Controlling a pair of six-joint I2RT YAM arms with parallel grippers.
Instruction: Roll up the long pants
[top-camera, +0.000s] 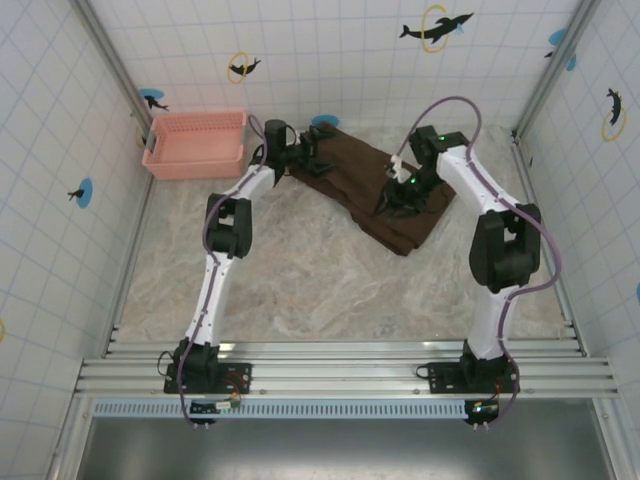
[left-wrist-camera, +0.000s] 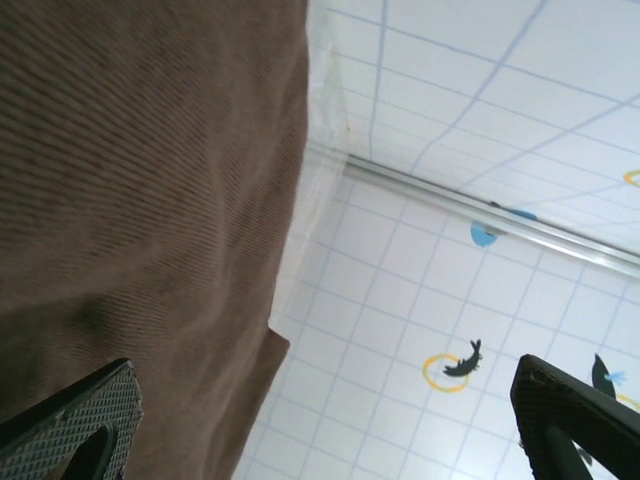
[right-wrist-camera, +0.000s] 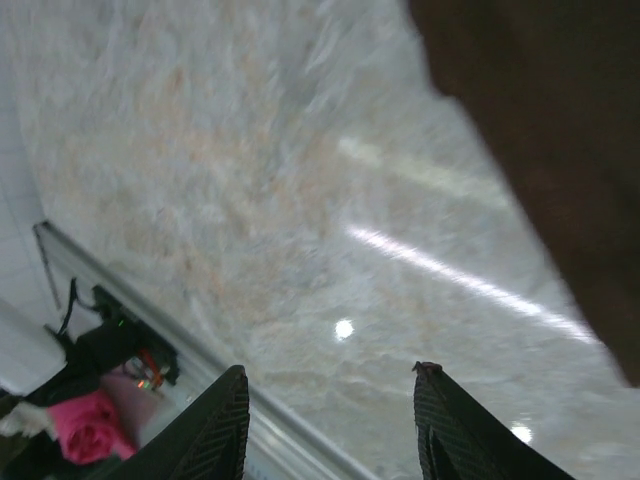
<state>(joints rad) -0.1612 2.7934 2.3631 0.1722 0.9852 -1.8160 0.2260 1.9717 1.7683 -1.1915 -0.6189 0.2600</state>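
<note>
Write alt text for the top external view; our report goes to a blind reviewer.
Dark brown long pants lie in a long strip on the far half of a marbled table. The left pincer is at their far-left end, the right pincer over their right side; a pink basket sits at the far left.

Both arms have white shells on the long links and black housings at the joints. The left arm (top-camera: 213, 275) and the right arm (top-camera: 497, 255) each end below in a black base block (top-camera: 195, 365). A thin grey-purple cable (top-camera: 450, 98) follows each arm in loose loops. A small green light (top-camera: 411, 178) glows on the right arm. The fingers of the left gripper (left-wrist-camera: 320, 430) and the right gripper (right-wrist-camera: 330, 425) are black and wedge-shaped, with finely ribbed pads (left-wrist-camera: 80, 410).
</note>
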